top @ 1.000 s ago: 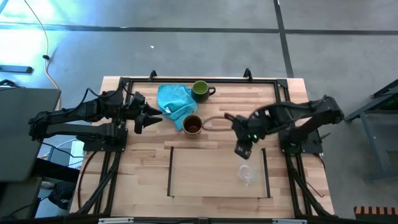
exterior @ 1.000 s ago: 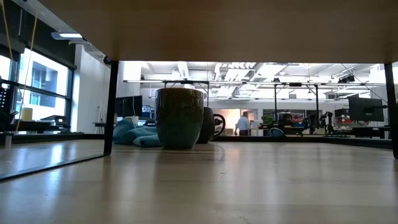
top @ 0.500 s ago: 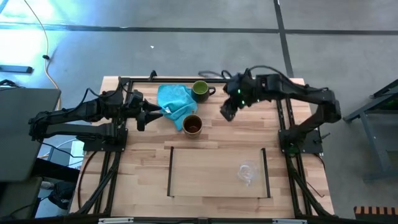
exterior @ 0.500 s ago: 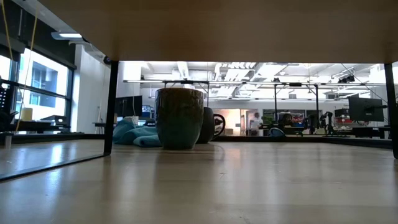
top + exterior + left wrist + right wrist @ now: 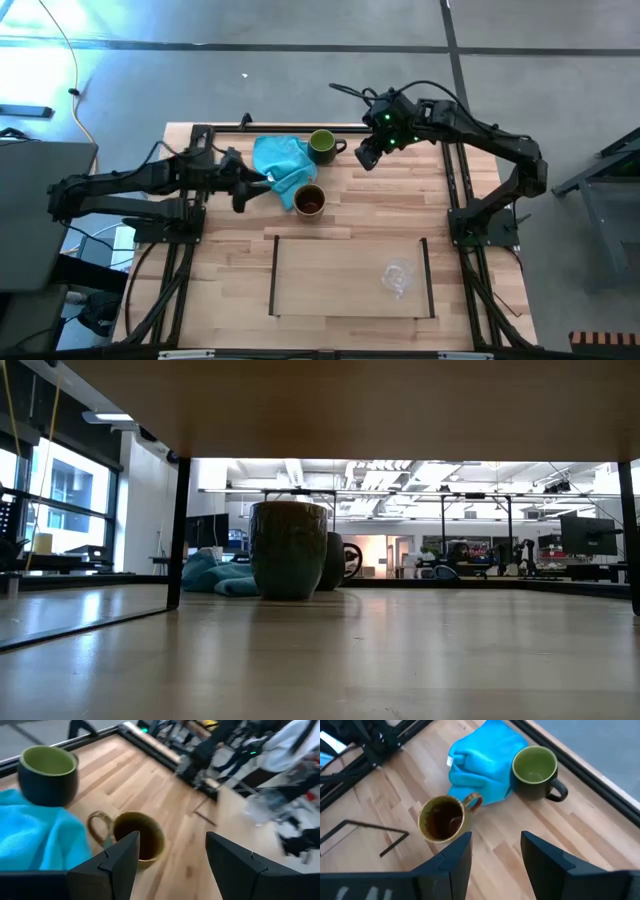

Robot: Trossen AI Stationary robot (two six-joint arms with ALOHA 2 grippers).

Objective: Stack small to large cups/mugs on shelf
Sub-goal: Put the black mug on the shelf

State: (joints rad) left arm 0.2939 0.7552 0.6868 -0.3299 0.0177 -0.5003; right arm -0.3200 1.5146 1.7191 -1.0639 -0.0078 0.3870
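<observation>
The brown mug (image 5: 310,201) stands upright on the tabletop, its handle toward the turquoise cloth (image 5: 281,165). The green mug (image 5: 322,146) stands near the far edge, beside the cloth. The clear glass cup (image 5: 397,277) rests on the right part of the shelf (image 5: 330,285). My left gripper (image 5: 252,189) is open and empty, just left of the cloth, pointing at the brown mug (image 5: 137,837). My right gripper (image 5: 365,158) is open and empty, in the air right of the green mug (image 5: 536,770).
In the low view the shelf board (image 5: 350,405) spans overhead on a dark rail (image 5: 178,530), with the brown mug (image 5: 288,548) beyond it. Dark frame bars run along the table's far edge (image 5: 300,128). Bare wood lies between the mugs and the shelf.
My right gripper has gone from just above the glass cup on the shelf up and toward the table's far edge, and now hangs right of the green mug. My left gripper has moved a little right toward the brown mug. The cups have stayed where they were.
</observation>
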